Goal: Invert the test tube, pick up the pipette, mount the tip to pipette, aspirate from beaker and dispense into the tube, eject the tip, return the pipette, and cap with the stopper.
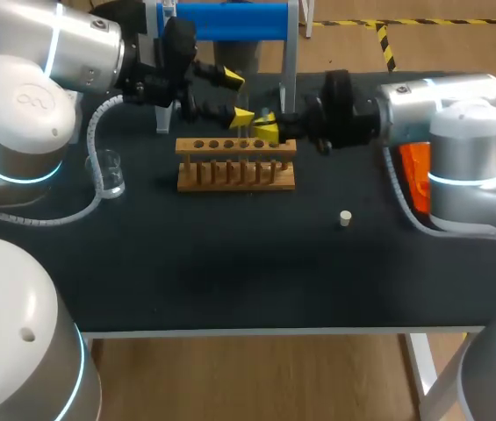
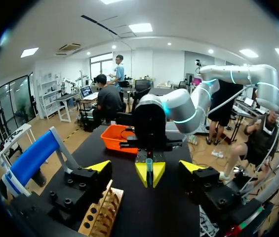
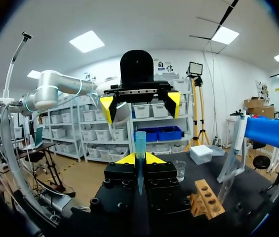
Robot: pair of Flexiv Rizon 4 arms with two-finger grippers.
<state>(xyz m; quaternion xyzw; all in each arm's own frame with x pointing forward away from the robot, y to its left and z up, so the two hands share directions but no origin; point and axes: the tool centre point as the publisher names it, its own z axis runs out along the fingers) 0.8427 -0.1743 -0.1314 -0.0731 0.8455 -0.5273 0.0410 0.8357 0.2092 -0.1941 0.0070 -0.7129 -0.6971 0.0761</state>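
**Finding 1.** My right pincer (image 1: pixel 268 132) is closed on the blue pipette tip. Its yellow tips press the pipette tip from two sides near mid-length, so both ends stand free. The pipette tip hangs just above the right-hand end of the wooden rack (image 1: pixel 236 167), clear of the holes.

**Finding 2.** My left pincer (image 1: pixel 237 98) faces the right one head-on with its fingers spread wide and nothing in them. The pipette tip lies ahead of the gap. I judge this a handover pose. The mid-length grip leaves room for a second hold. The inversion step looks done.

**Finding 3.** The pipette tip stands roughly upright. In the right wrist view the tapered end seems to point down, though I cannot settle this from the head view.

**Finding 4.** The beaker (image 1: pixel 109 171) stands near the left side of the tabletop (image 1: pixel 230 272), well apart from the rack. The stopper (image 1: pixel 345 218) lies alone toward the right. Both sit outside the spot where the arms meet, which I take to be deliberate. The blue stand (image 1: pixel 230 19) is behind the rack.
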